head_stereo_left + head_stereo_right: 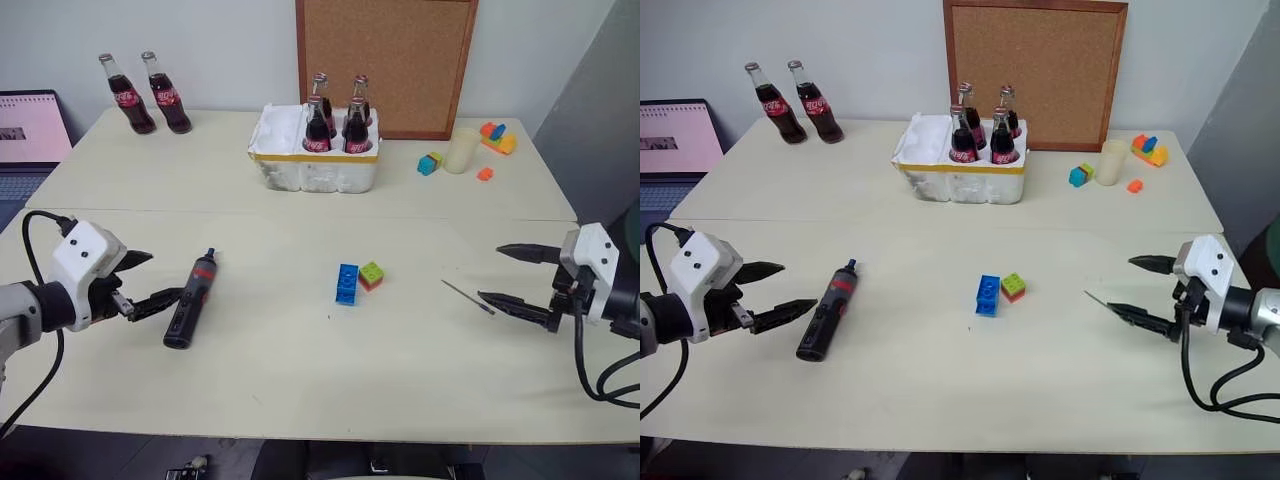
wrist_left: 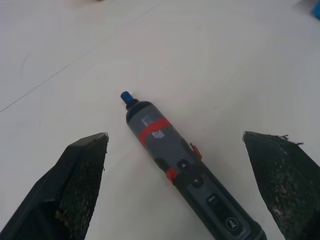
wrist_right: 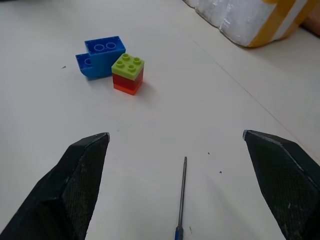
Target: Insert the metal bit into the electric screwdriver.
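The metal bit lies flat on the bench just before the right gripper, fingers wide, empty. Thin, stiff, likely slippery: pinch mid-shaft. The screwdriver lies beside the left gripper, equally spread; grip its sturdy barrel.

The electric screwdriver lies on the pale table, running from the frame's centre down to the lower right, its blue-tipped nose toward the upper left. The left gripper has its two black fingers spread wide on either side, clear of it.
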